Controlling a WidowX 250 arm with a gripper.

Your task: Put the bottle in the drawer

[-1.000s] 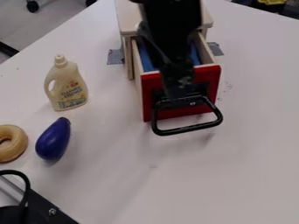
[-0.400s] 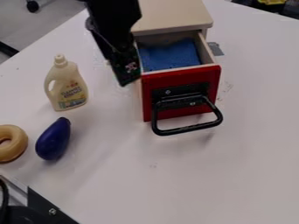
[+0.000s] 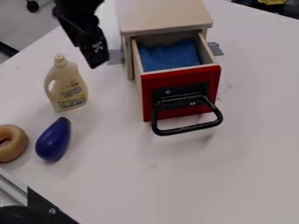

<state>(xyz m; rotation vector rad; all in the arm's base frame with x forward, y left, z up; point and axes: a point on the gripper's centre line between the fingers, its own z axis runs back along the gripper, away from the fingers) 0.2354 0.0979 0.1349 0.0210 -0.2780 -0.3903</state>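
- You get bright, diffuse light on the white table point(image 3: 234, 175).
- You see a faint, soft shadow beneath the looped black handle point(image 3: 188, 129).
- Your red-fronted wooden drawer point(image 3: 181, 76) is shaded toward its back.

From here I see eggplant point(image 3: 53, 140) on table point(image 3: 175, 188), donut point(image 3: 19, 143) just beside it, wheel point(image 3: 33, 6) on floor point(image 3: 26, 27) beyond.

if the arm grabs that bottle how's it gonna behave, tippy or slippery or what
The bottle is probably stiff and smooth, so it may slide a little in a grip. Its narrow cap and broader base suggest it would tolerate a gentle nudge, though a push up high could tip it. The handle hole might offer some purchase.
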